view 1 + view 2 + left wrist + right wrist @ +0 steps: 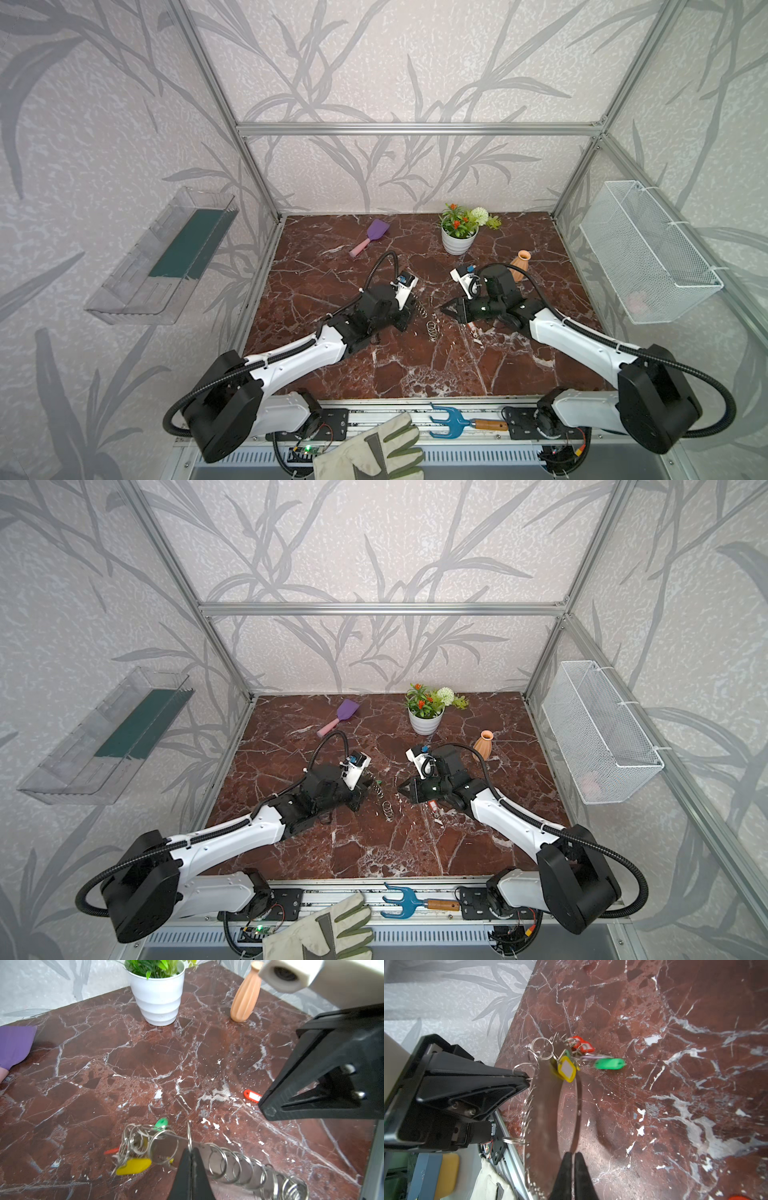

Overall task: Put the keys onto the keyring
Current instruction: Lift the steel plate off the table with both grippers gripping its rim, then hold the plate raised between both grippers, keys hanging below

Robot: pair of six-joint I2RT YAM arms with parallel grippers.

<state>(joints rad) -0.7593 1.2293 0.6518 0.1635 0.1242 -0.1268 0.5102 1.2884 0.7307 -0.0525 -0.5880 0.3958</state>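
Note:
The keyring [239, 1164] is a grey band fringed with silver rings. It lies between the arms in both top views [432, 328] [387, 808]. My left gripper [190, 1150] is shut on its ringed edge, as the right wrist view also shows [527, 1082]. Yellow [566, 1069], green [609, 1063], red [581, 1044] and lilac [591, 1056] keys cluster at one end of the band [546, 1095]. A loose red key [252, 1096] lies on the table by my right gripper [266, 1108]. That gripper [572, 1154] hovers over the band's other end, its fingers together except for a hairline slit, nothing held.
A potted plant [458, 237], an orange vase [519, 266] and a purple scoop [372, 237] stand behind the arms. A blue hand rake [453, 422] and a glove [374, 451] lie on the front rail. A wire basket [648, 249] hangs on the right wall and a clear tray [166, 257] on the left.

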